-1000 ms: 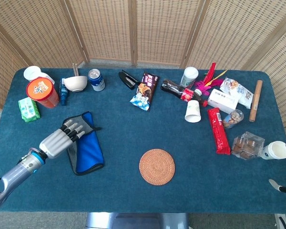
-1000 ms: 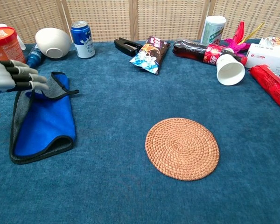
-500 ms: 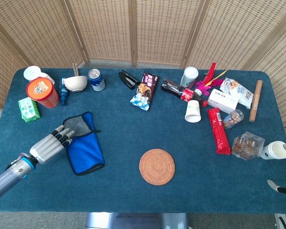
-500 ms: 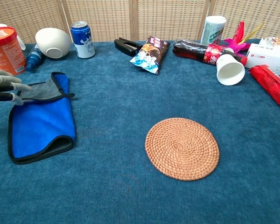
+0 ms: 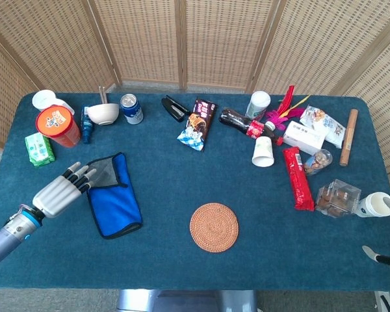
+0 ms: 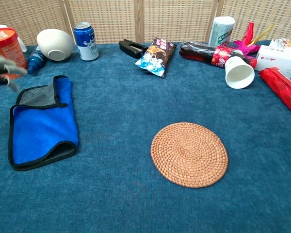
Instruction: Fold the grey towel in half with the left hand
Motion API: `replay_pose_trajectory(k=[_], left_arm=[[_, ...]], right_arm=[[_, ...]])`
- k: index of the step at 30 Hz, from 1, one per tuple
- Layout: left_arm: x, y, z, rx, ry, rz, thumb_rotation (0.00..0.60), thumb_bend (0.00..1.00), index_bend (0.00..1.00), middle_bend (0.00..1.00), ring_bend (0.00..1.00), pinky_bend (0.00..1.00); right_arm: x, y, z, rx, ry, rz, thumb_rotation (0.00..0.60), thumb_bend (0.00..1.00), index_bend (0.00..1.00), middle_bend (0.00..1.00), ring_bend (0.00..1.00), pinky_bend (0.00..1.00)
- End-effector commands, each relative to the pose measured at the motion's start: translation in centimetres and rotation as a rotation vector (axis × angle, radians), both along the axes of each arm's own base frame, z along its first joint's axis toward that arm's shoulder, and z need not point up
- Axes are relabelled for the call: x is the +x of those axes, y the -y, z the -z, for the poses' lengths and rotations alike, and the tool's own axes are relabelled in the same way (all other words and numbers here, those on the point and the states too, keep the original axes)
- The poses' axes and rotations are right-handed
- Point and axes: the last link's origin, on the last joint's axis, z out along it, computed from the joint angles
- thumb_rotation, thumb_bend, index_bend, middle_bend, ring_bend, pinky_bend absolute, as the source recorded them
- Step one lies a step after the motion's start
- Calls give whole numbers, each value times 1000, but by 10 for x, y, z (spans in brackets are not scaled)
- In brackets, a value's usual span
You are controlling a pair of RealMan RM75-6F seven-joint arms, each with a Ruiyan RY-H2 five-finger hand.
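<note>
Nearest the robot, the round woven coaster (image 5: pixel 214 227) lies on the blue tabletop (image 5: pixel 182 273), and everything else is placed from it. Well to its left sits the grey towel (image 5: pixel 114 195), folded over with its blue side up and a grey corner turned back at the far end. Just left of the towel hovers the left hand (image 5: pixel 58 190), fingers spread and holding nothing, fingertips near the grey corner. Far right of the coaster, at the tabletop's edge, only a sliver of the right hand (image 5: pixel 389 227) shows; it is spread open. Beyond the coaster lies a snack packet (image 5: pixel 197 123), with a blue can (image 5: pixel 131 108) further left.
</note>
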Motion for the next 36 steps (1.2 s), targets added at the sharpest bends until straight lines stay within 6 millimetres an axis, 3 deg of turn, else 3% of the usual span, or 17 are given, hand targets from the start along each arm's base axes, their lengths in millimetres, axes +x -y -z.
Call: replay_pose_trajectory(k=[1, 10, 22, 29, 36], left_arm=[[10, -5, -3, 12, 33, 25, 600, 289, 211, 0, 0, 120], [36, -18, 5, 14, 64, 56, 600, 290, 228, 0, 0, 129], [84, -51, 80, -50, 11, 77, 600, 290, 298, 0, 0, 138], [89, -55, 97, -37, 21, 57, 600, 290, 351, 0, 0, 145], [88, -59, 99, -15, 20, 49, 600, 291, 412, 0, 0, 157]], right_arm=[[0, 0, 0, 0, 1, 2, 600, 0, 0, 0, 0, 0], [-1, 1, -1, -1, 6, 2, 600, 0, 0, 0, 0, 0], [-2, 1, -1, -1, 12, 4, 600, 0, 0, 0, 0, 0], [-3, 1, -3, -4, 23, 6, 600, 0, 0, 0, 0, 0], [-4, 2, -2, 5, 31, 8, 600, 0, 0, 0, 0, 0]])
